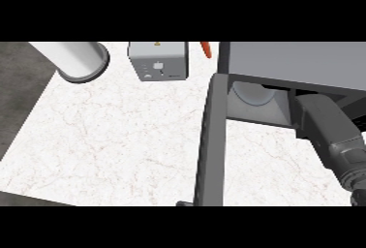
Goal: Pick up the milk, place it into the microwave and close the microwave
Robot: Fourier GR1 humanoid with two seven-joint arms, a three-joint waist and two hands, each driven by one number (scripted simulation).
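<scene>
Microwave (286, 58): stands at the far right of the marble bench (107, 140), a dark grey box with its cavity facing the robot.

Door (213, 145): swung wide and seen edge-on, a long dark bar running from the cavity's left corner toward the near edge. It has to stand open like this for anything to go inside, and it is the part left to push shut.

Turntable (255, 93): a pale round plate, partly visible on the cavity floor.

Right arm (330, 131): the grey forearm reaches from the lower right into the mouth of the cavity, which fits setting something down inside.

Right robot hand: hidden inside the cavity, so I cannot tell whether it is spread, pressed together or pinching anything.

Milk: not visible anywhere on the bench; my judgement is that it sits inside the microwave or within the hidden hand (neither can be confirmed here).

Left robot hand: not in view.

Other items: a grey toaster-like appliance (159, 60) at the far edge, a white cylinder (75, 60) at the far left, and an orange sliver (205, 48) beside the microwave, all well apart from the arm.

Stage, as I judge it: placing nearly done, closing not yet done.
</scene>
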